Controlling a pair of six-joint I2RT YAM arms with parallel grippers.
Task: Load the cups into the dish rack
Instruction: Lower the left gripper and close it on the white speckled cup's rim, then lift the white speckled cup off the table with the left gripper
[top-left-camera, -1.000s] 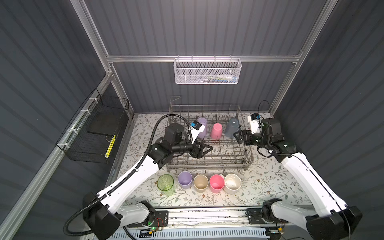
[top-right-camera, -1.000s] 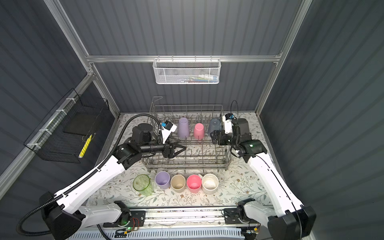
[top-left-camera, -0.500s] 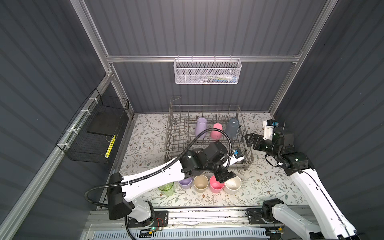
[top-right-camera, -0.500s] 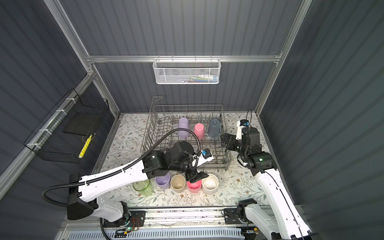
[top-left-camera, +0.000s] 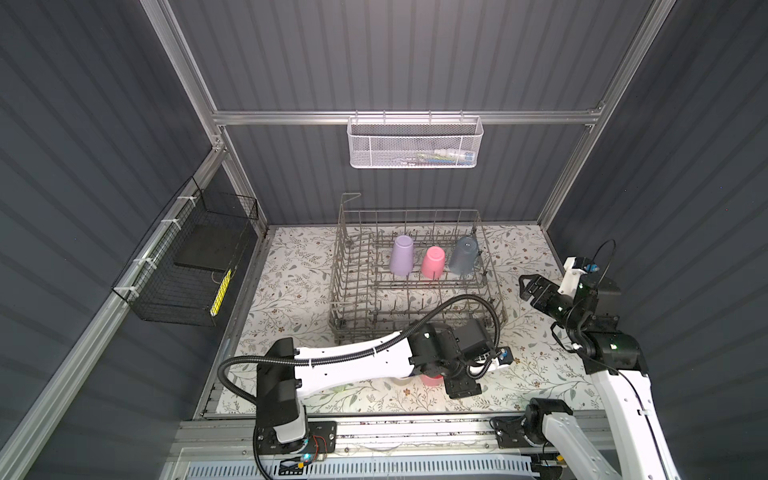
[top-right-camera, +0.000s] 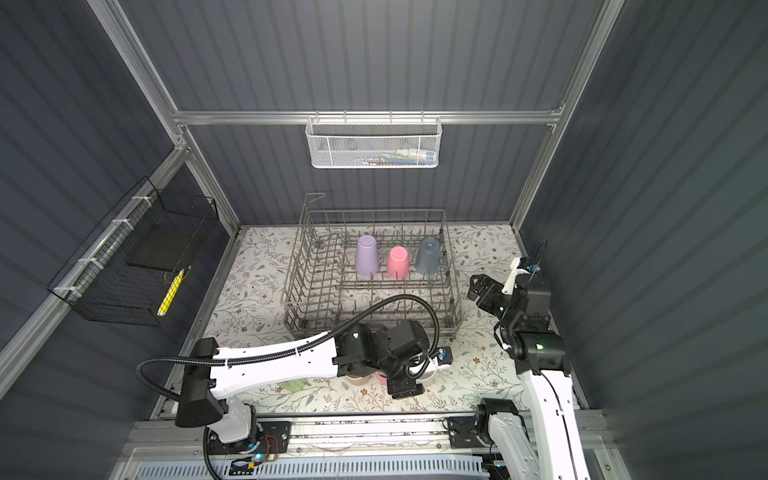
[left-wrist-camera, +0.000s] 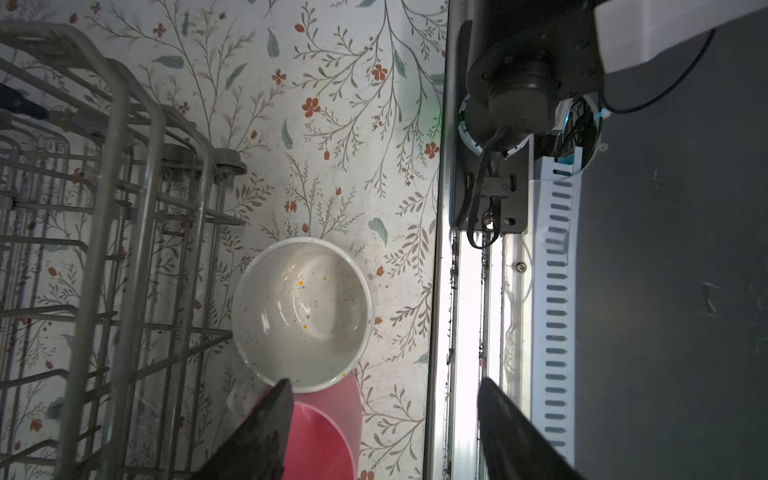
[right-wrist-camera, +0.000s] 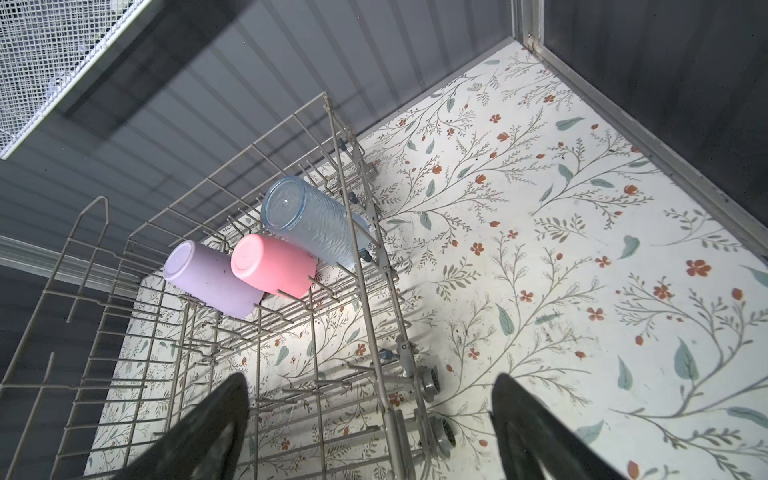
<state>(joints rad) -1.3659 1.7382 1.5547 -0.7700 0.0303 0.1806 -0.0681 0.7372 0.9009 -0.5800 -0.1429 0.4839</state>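
Cream cup (left-wrist-camera: 301, 311) just beyond left fingers (left-wrist-camera: 270, 428), spread wide, empty; pink cup (left-wrist-camera: 328, 432) between them, beside one.

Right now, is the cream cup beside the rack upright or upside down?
Upright: the cream cup shows its open mouth and speckled inside.

dish rack (top-left-camera: 356, 286) back row: lilac cup (top-left-camera: 402, 254), pink cup (top-left-camera: 433, 262), blue cup (top-left-camera: 464, 255) inverted | cream cup (left-wrist-camera: 302, 314): upright outside

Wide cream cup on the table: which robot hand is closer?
Left. The left gripper hangs right by the cream cup, jaws open; the right gripper is away beside the dish rack's right side.
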